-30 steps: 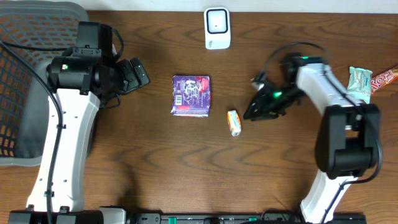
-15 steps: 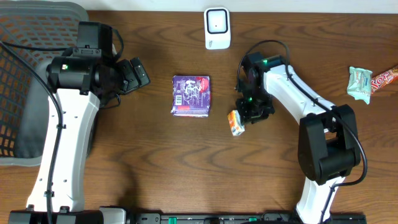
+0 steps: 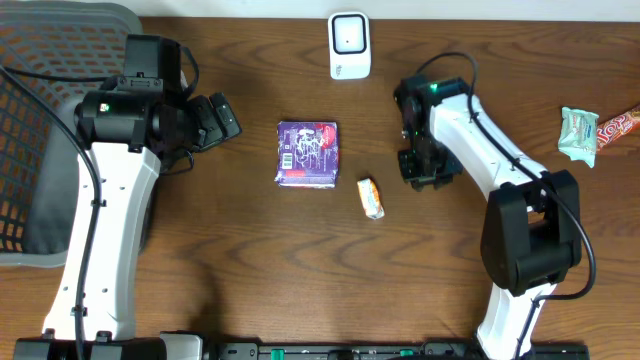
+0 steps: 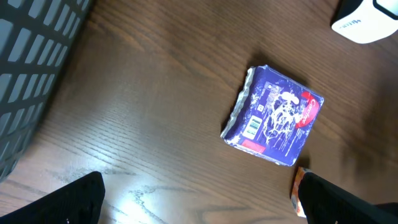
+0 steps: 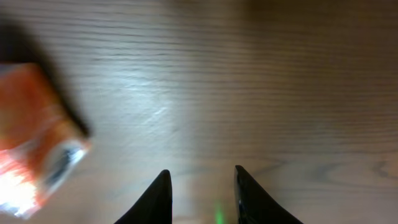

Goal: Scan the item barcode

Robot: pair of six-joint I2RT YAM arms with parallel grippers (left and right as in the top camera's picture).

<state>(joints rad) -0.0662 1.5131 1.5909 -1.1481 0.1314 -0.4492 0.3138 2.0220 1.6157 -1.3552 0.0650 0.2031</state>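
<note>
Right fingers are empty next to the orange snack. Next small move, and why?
Probably slide the right gripper sideways over the orange snack and widen the fingers. The snack lies on the table off to one side of them, only bare wood shows between them, and their gap looks too narrow to straddle it.

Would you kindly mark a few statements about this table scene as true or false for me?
1. The purple packet lies with its barcode facing up. True.
2. The right claw holds the orange packet. False: the claw is empty, and the packet lies on the wood beside it.
3. The white scanner touches the purple packet. False: they are well apart.
4. The left claw is open and empty. True.
</note>
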